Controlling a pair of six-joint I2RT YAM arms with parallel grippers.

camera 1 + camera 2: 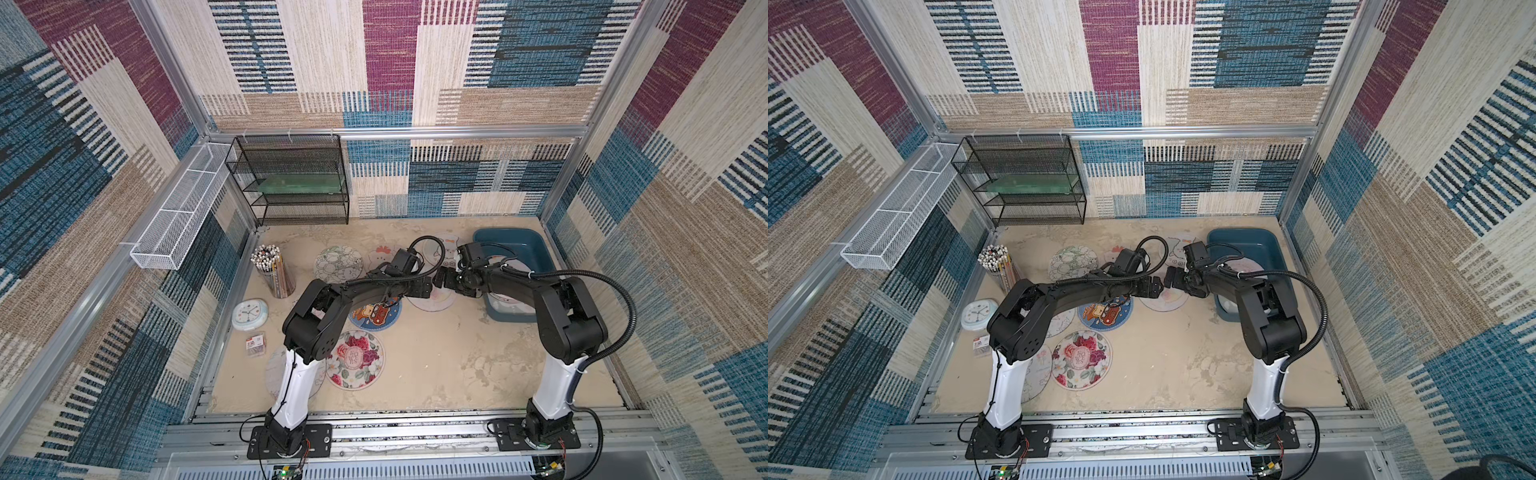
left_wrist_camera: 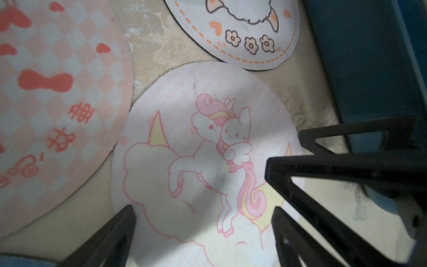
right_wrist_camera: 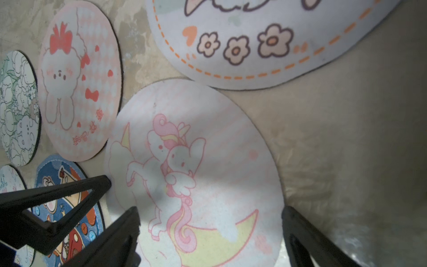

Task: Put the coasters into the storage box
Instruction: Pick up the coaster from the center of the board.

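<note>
Left wrist view: left hand (image 2: 203, 208) released and empty above the unicorn coaster (image 2: 203, 150), which lies flat on the table (image 2: 161, 46) near the storage box (image 2: 369, 57). Right hand (image 3: 210, 210) likewise released. Coaster judged thin, light, limp; pinch its rim. Whether either hand touches it is unclear.

The round cream mat with red and pink roses (image 1: 354, 359), near and left of centre, has stacked letters at its middle that seem to read "FLOWERS". The round pink diamond-checked mat (image 2: 57, 104) carries red Chinese characters, which are blurred. The numerals on the pale-blue round clock (image 1: 249, 314) and the label on the small red-and-white packet (image 1: 255, 344) are too small to read.
</note>
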